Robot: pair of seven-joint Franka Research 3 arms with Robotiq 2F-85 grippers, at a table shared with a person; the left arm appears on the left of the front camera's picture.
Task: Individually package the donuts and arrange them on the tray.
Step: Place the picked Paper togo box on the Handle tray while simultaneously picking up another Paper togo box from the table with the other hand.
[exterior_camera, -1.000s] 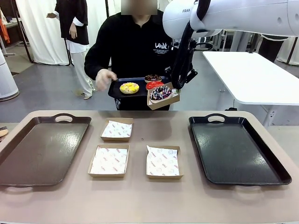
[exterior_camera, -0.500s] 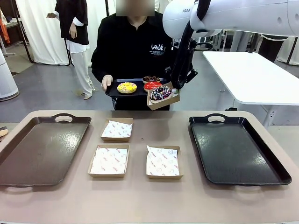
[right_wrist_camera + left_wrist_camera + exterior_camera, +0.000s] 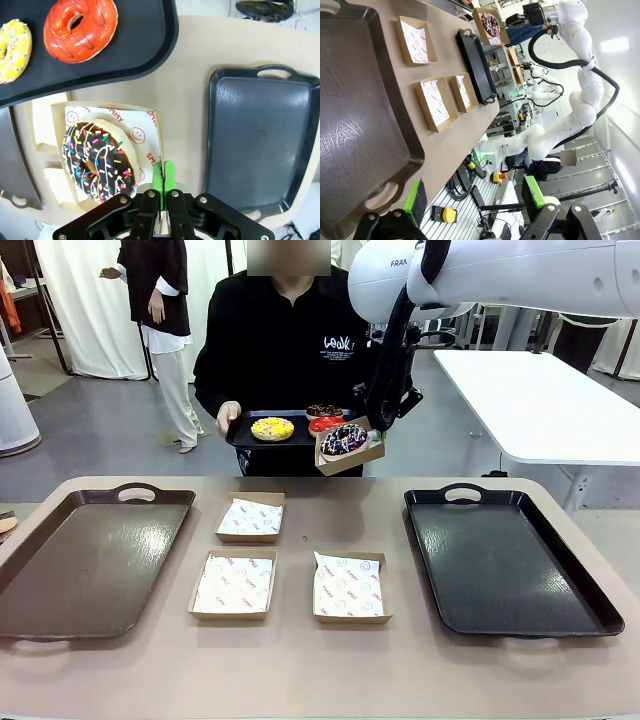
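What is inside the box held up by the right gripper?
The sprinkled chocolate donut lies on a printed paper liner in the box; the liner beneath the donut is covered.

From the near edge we look across the bench point(image 3: 300, 675); the left wrist camera looks along it, the right one down from above; all share the black tray point(image 3: 505, 560).
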